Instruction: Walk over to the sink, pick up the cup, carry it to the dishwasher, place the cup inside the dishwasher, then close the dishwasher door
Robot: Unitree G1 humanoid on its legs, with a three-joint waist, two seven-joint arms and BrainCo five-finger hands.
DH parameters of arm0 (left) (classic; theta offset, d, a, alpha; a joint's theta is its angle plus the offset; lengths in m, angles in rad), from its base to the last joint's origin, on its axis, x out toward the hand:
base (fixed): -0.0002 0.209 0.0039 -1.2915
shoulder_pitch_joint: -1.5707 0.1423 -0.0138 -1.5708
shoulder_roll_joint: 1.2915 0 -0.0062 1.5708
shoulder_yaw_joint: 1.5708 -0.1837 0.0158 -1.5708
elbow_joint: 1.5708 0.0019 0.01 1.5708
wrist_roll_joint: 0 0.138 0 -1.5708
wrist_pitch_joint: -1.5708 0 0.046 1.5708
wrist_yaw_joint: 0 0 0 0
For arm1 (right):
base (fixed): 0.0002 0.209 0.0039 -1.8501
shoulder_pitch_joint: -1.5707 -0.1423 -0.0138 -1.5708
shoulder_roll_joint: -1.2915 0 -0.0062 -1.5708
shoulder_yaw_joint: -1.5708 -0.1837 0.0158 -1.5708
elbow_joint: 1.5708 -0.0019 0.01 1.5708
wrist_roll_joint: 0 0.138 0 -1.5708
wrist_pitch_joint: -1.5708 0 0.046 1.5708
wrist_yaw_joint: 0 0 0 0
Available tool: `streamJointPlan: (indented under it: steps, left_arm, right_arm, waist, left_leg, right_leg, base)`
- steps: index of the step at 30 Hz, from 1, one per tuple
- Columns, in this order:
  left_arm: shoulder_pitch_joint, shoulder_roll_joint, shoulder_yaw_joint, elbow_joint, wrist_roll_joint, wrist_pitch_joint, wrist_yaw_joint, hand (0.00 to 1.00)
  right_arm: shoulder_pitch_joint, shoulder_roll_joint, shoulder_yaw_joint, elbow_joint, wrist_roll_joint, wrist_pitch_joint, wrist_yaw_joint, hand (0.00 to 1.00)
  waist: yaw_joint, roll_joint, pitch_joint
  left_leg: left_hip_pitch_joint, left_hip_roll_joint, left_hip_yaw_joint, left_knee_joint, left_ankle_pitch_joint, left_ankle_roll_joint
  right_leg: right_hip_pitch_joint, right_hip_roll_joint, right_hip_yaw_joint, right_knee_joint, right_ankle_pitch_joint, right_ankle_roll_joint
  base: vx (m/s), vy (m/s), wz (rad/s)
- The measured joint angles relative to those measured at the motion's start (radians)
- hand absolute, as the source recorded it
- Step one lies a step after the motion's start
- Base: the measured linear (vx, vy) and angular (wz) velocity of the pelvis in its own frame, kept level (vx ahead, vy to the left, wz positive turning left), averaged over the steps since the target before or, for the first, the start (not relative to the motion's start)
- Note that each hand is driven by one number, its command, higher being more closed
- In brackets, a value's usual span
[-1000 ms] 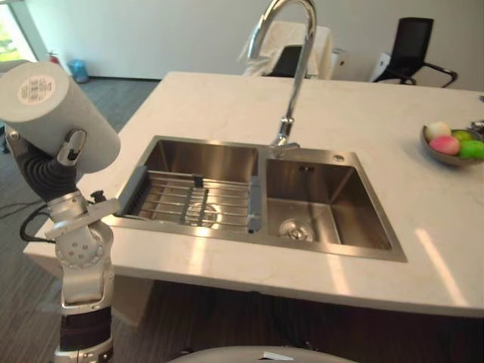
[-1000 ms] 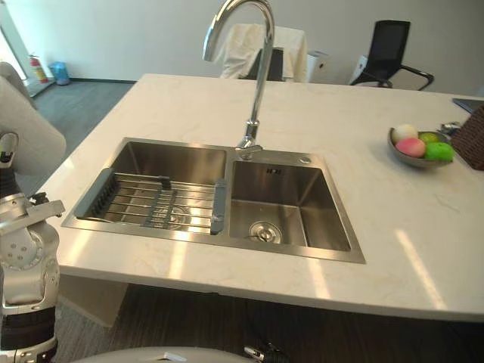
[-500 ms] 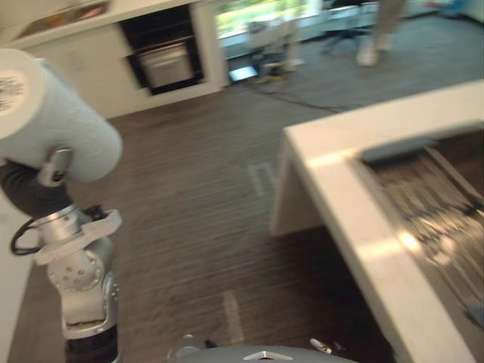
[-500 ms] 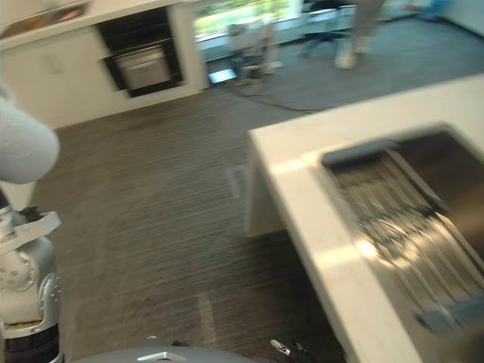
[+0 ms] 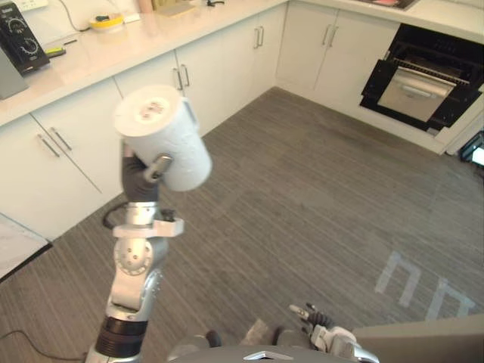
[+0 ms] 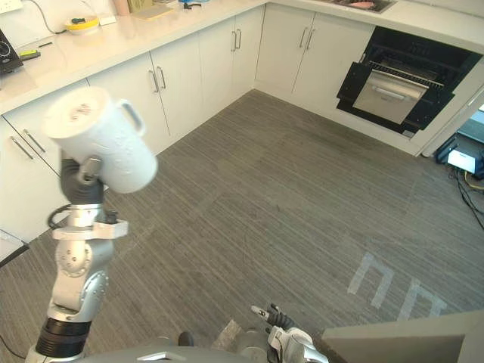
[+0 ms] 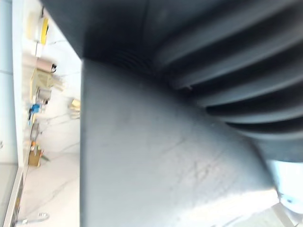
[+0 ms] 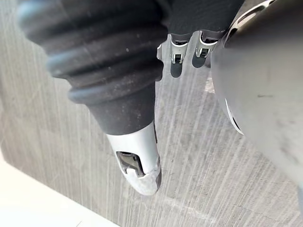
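1. Left robot hand [image 5: 144,175] is raised at left of centre in the left eye view and is grasping the cup [image 5: 170,147]. One silver, dark-tipped digit [image 5: 159,167] lies curled against the cup wall.
2. The cup is white and tilted, with its flat base facing up-left toward the camera. In the right eye view its handle [image 6: 133,117] sits on the upper right side. It is up in the air above the floor [image 5: 302,204] and touches nothing but the hand.
3. In the left wrist view the cup wall [image 7: 165,170] is pressed right up against the dark ribbed cover. The fingers aren't readable there.
4. Right robot hand [image 5: 327,335] hangs low at bottom centre-right and is released. In its wrist view the thumb [image 8: 137,161] is straight and the fingers [image 8: 174,54] are relaxed, pointing at the floor and holding nothing.
5. A black built-in appliance [image 5: 423,76] sits in the upper right of the frame with its front open and a metal door or tray pulled out. It's probably the dishwasher, but it could be an oven. It is well apart from the cup.
6. White cabinets [image 5: 219,68] run along the upper left under a pale countertop [image 5: 113,45]. The countertop carries a yellow item [image 5: 106,23] and a black device [image 5: 19,41].
7. The floor is grey and striped, with white marks [image 5: 412,283] at lower right.
8. A pale slab corner [image 5: 423,344] shows at the bottom right edge.
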Motion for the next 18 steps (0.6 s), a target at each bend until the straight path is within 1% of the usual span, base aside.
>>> streamJointPlan:
  steps: [1, 2, 3, 4, 5, 6, 7, 8, 9, 10, 11, 12, 13, 14, 15, 16, 17, 18]
  left_arm:
    - [-0.002, 0.001, -0.027, 0.000, 0.000, 0.002, -0.003, 1.00]
    - [-0.002, 0.000, -0.076, -0.002, 0.000, 0.002, -0.022, 1.00]
    - [-0.002, 0.002, -0.111, -0.006, 0.000, 0.002, -0.042, 1.00]
    - [-0.001, 0.004, -0.125, -0.011, 0.000, 0.002, -0.053, 1.00]
    - [0.000, 0.019, -0.146, -0.031, 0.000, 0.001, -0.077, 1.00]
    - [0.016, 0.018, -0.157, -0.039, 0.000, -0.003, -0.095, 1.00]
    - [0.056, -0.006, -0.190, -0.041, -0.001, 0.003, -0.116, 1.00]
    - [0.065, -0.014, -0.200, -0.043, 0.000, 0.008, -0.127, 1.00]
    - [0.071, -0.031, -0.211, -0.044, 0.001, 0.018, -0.146, 1.00]
    - [0.074, -0.051, -0.219, -0.053, 0.001, 0.032, -0.160, 1.00]
    - [0.079, -0.060, -0.218, -0.061, 0.001, 0.032, -0.161, 1.00]
    - [0.094, -0.072, -0.218, -0.087, 0.001, 0.033, -0.161, 1.00]
    - [0.111, -0.081, -0.216, -0.122, -0.001, 0.033, -0.159, 1.00]
    - [0.118, -0.080, -0.214, -0.138, -0.001, 0.032, -0.159, 1.00]
    - [0.147, -0.079, -0.212, -0.165, -0.003, 0.033, -0.155, 1.00]
    - [0.162, -0.079, -0.214, -0.177, -0.008, 0.034, -0.144, 1.00]
    - [0.165, -0.080, -0.218, -0.172, -0.012, 0.036, -0.140, 1.00]
    - [0.175, -0.084, -0.225, -0.162, -0.022, 0.053, -0.128, 1.00]
  right_arm:
    - [0.002, 0.001, 0.002, -0.015, 0.000, 0.002, 0.001, 0.00]
    - [0.003, 0.002, 0.017, -0.023, 0.000, 0.008, 0.003, 0.00]
    - [0.007, 0.003, 0.043, -0.025, -0.002, 0.013, 0.004, 0.00]
    - [0.014, 0.012, 0.048, -0.029, -0.004, 0.020, 0.009, 0.00]
    - [0.040, 0.030, 0.069, -0.052, -0.005, 0.023, 0.014, 0.00]
    - [0.045, 0.031, 0.069, -0.056, -0.007, 0.020, 0.012, 0.00]
    - [0.051, 0.002, 0.068, -0.059, -0.006, 0.020, 0.028, 0.00]
    - [0.050, -0.009, 0.068, -0.061, -0.007, 0.021, 0.035, 0.00]
    - [0.051, -0.019, 0.067, -0.067, -0.009, 0.021, 0.036, 0.00]
    - [0.053, -0.026, 0.068, -0.078, -0.025, 0.022, 0.037, 0.00]
    - [0.052, -0.026, 0.068, -0.087, -0.037, 0.028, 0.038, 0.00]
    - [0.048, -0.028, 0.074, -0.102, -0.047, 0.036, 0.044, 0.00]
    - [0.040, -0.027, 0.089, -0.137, -0.047, 0.043, 0.051, 0.00]
    - [0.042, -0.023, 0.097, -0.153, -0.048, 0.043, 0.051, 0.00]
    - [0.055, -0.016, 0.114, -0.186, -0.046, 0.061, 0.052, 0.00]
    - [0.060, 0.006, 0.139, -0.212, -0.047, 0.084, 0.052, 0.00]
    - [0.058, 0.010, 0.157, -0.218, -0.047, 0.091, 0.053, 0.00]
    - [0.061, 0.020, 0.171, -0.233, -0.047, 0.112, 0.052, 0.00]
  waist:
    - [-0.001, 0.007, 0.004]
    - [0.000, 0.017, 0.011]
    - [0.003, -0.009, 0.004]
    - [0.002, -0.029, 0.001]
    - [0.009, -0.087, -0.003]
    - [0.020, -0.092, 0.002]
    - [0.023, -0.042, 0.004]
    - [0.021, -0.030, 0.008]
    - [0.021, -0.009, 0.003]
    - [0.022, 0.009, 0.002]
    - [0.024, 0.011, 0.001]
    - [0.025, 0.013, -0.004]
    - [0.025, 0.020, -0.016]
    - [0.024, 0.021, -0.016]
    - [0.013, 0.014, -0.036]
    - [0.003, 0.012, -0.055]
    - [0.002, 0.004, -0.057]
    - [0.002, 0.002, -0.058]
  left_leg:
    - [-0.001, 0.027, -0.015, 0.035, -0.031, -0.011]
    - [-0.003, 0.074, -0.041, 0.104, -0.084, -0.040]
    - [-0.004, 0.103, -0.066, 0.165, -0.131, -0.077]
    - [-0.008, 0.108, -0.083, 0.200, -0.157, -0.096]
    - [-0.022, 0.109, -0.114, 0.282, -0.211, -0.133]
    - [-0.026, 0.139, -0.140, 0.350, -0.256, -0.159]
    - [-0.030, 0.213, -0.177, 0.399, -0.290, -0.180]
    - [-0.030, 0.232, -0.185, 0.405, -0.295, -0.181]
    - [-0.025, 0.248, -0.185, 0.415, -0.297, -0.184]
    - [-0.002, 0.260, -0.151, 0.413, -0.302, -0.181]
    - [0.015, 0.263, -0.128, 0.398, -0.304, -0.178]
    - [0.043, 0.265, -0.105, 0.375, -0.308, -0.184]
    - [0.076, 0.271, -0.073, 0.348, -0.323, -0.214]
    - [0.097, 0.276, -0.058, 0.331, -0.325, -0.221]
    - [0.161, 0.281, -0.017, 0.272, -0.301, -0.210]
    - [0.117, 0.290, -0.043, 0.371, -0.259, -0.127]
    - [0.057, 0.293, -0.073, 0.473, -0.214, -0.065]
    - [-0.045, 0.315, -0.092, 0.641, -0.080, -0.013]
  right_leg:
    - [-0.011, 0.014, 0.022, -0.015, 0.026, 0.003]
    - [-0.026, 0.026, 0.069, -0.062, 0.077, 0.017]
    - [-0.023, 0.022, 0.115, -0.112, 0.114, 0.035]
    - [-0.019, 0.014, 0.130, -0.128, 0.114, 0.034]
    - [-0.003, -0.019, 0.152, -0.142, 0.051, 0.018]
    - [-0.002, -0.007, 0.138, -0.111, 0.149, 0.065]
    - [0.001, 0.054, 0.105, -0.048, 0.184, 0.051]
    - [0.001, 0.067, 0.090, -0.026, 0.188, 0.045]
    - [0.001, 0.073, 0.069, 0.000, 0.190, 0.042]
    - [0.000, 0.076, 0.055, 0.051, 0.171, 0.032]
    - [-0.006, 0.076, 0.058, 0.080, 0.150, 0.029]
    - [-0.026, 0.079, 0.064, 0.130, 0.121, 0.027]
    - [-0.059, 0.079, 0.076, 0.203, 0.076, 0.021]
    - [-0.070, 0.079, 0.081, 0.235, 0.054, 0.019]
    - [-0.071, 0.089, 0.072, 0.265, 0.013, 0.003]
    - [-0.066, 0.100, 0.059, 0.265, -0.006, -0.011]
    - [-0.058, 0.103, 0.060, 0.259, -0.012, -0.016]
    - [-0.024, 0.115, 0.056, 0.221, -0.017, -0.027]
  base:
    - [0.15, -0.229, 0.31]
    - [0.16, -0.279, 0.34]
    - [0.18, -0.307, 0.43]
    - [0.24, -0.375, 0.65]
    - [0.31, -0.454, 0.56]
    - [0.36, -0.548, 0.65]
    - [0.28, -0.442, 0.43]
    - [0.22, -0.318, 0.47]
    - [0.24, -0.209, 0.34]
    - [0.24, -0.152, 0.18]
    - [0.19, -0.090, -0.09]
    - [0.17, -0.113, -0.41]
    - [0.17, -0.137, -0.47]
    - [0.24, -0.195, -0.52]
    - [0.22, -0.135, -0.37]
    - [0.30, -0.200, -0.31]
    - [0.32, -0.204, -0.14]
    - [0.38, -0.237, -0.05]
